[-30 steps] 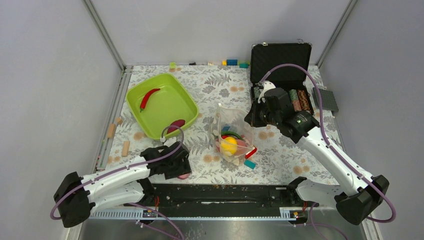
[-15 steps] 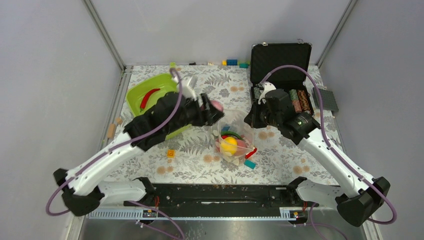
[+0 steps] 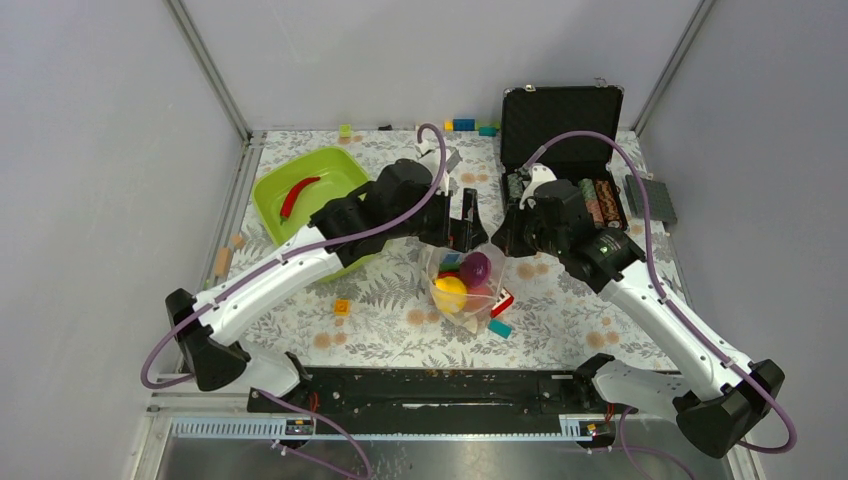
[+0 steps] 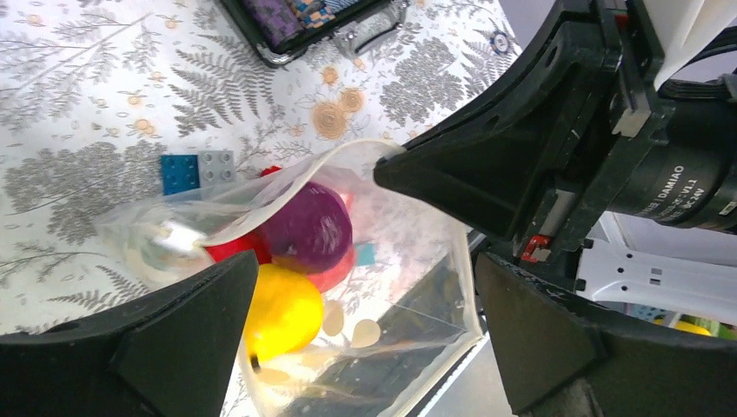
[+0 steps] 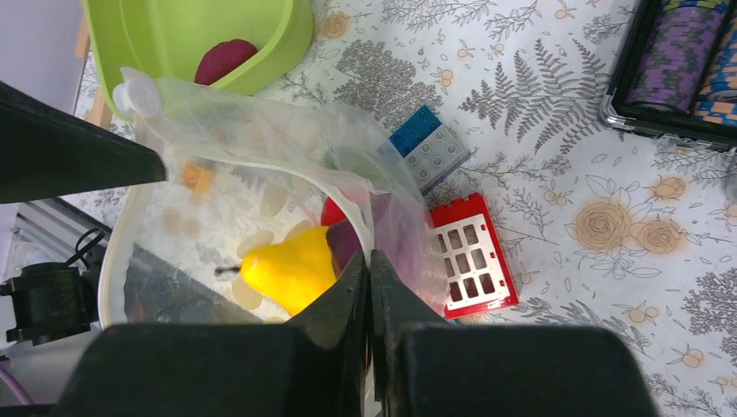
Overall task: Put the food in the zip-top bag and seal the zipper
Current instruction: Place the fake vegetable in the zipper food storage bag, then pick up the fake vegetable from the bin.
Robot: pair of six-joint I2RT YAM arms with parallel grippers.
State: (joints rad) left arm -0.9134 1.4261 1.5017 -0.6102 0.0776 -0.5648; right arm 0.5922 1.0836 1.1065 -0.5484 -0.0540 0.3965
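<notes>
The zip-top bag (image 3: 466, 290) stands open at mid-table. In it lie a purple onion (image 3: 475, 268) and a yellow pear (image 3: 450, 294), with red pieces beneath. My right gripper (image 3: 499, 242) is shut on the bag's rim and holds the mouth up; in the right wrist view the fingers (image 5: 369, 261) pinch the pale zipper strip (image 5: 287, 171). My left gripper (image 3: 467, 226) is open and empty just above the mouth; its view (image 4: 365, 339) looks down on the onion (image 4: 308, 228) and pear (image 4: 278, 313). A red chili (image 3: 298, 195) lies in the tub.
The lime-green tub (image 3: 335, 170) stands at the back left; a dark red piece (image 5: 224, 61) lies in it. An open black case (image 3: 560, 120) of poker chips stands at the back right. A red grid block (image 5: 469, 252), other small blocks and an orange cube (image 3: 342, 307) lie around the bag.
My left arm swung from the front left up and over to the bag with the onion. The onion now lies in the bag and the left gripper is open. The right gripper kept holding the rim.
</notes>
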